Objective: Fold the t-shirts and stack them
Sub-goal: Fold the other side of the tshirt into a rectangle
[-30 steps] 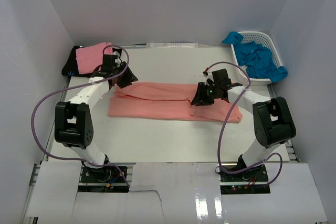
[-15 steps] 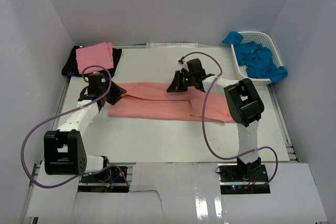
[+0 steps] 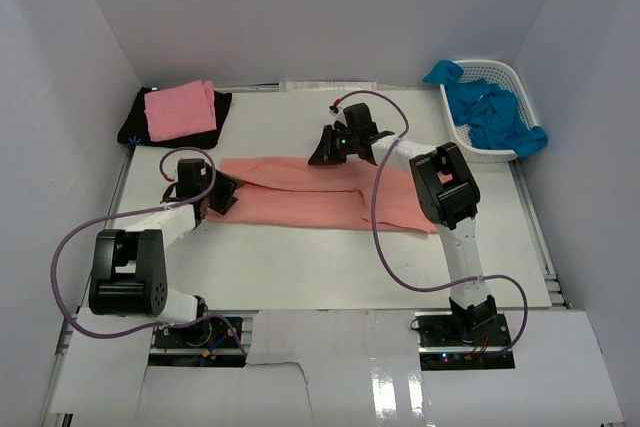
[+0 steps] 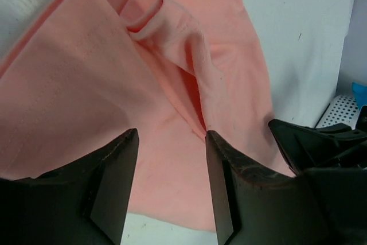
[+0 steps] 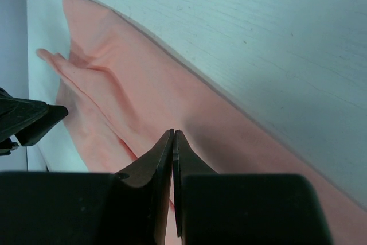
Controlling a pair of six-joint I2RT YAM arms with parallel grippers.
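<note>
Salmon t-shirt point(image 3: 300, 202): folded in a long strip across the middle of the counter point(image 3: 330, 267). Left gripper point(image 3: 222, 193): jaws part open at its left end. Right gripper point(image 3: 322, 150): jaws fully shut over its far edge, nothing visibly pinched.

Robot lab, an enclosed test cell.
- Table point(image 3: 300, 267): plain white top, boxed in by blank white panels point(image 3: 300, 7) at its far edge and along both sides.
- Left arm point(image 3: 125, 272) and right arm point(image 3: 445, 187) are bolted at the table's near edge, with glossy white sheets point(image 3: 330, 367) laid over their bases.
- Purple cables point(image 3: 372, 209) loop loose off the arms, above the table.
- White lattice basket point(image 3: 497, 65) sits at the table's far right corner.
</note>
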